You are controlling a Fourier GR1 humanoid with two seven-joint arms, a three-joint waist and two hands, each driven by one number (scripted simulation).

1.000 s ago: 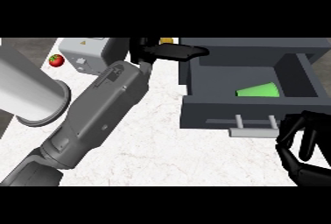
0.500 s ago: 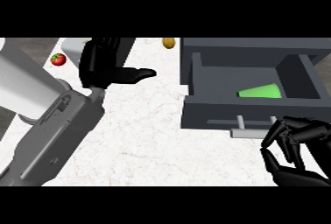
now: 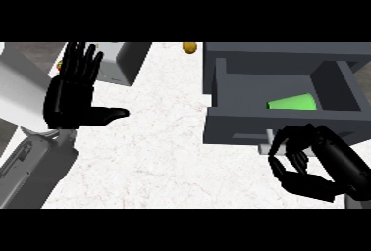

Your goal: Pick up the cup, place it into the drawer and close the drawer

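On the counter: a white counter (image 3: 167,162) holds a dark grey drawer (image 3: 282,125) at the right side.
Cup: the green cup (image 3: 293,103) lies on its side inside the drawer, near the right wall.
Drawer: it is pulled out, so the inside shows from above. Its front panel faces the robot, and a pale handle (image 3: 272,142) sticks out below the panel.
Right robot hand: the right robot hand (image 3: 315,164) is just in front of the drawer's front panel, by the handle. Its fingers are curled in. They seem to hold nothing, but I cannot tell for sure if they touch the handle.
Left robot hand: the left robot hand (image 3: 72,93) is at the left, well apart from the drawer. It is open and flat, fingers up, thumb out to the side. It holds nothing and is moving back to the left, toward the robot.
Done: the cup is in the drawer, so the pick up and the put in parts look finished.
Left to do: the drawer is not yet shut. I think that is the only step left.
Cup and hand: the cup is past the front panel, up and a little left of the right robot hand. The panel sits between them, and they do not touch.
Next move: I think the right robot hand needs to push the front panel away from the robot so the drawer slides in.
Other things: a grey box (image 3: 123,61) and a small yellow thing (image 3: 190,47) sit at the far edge.
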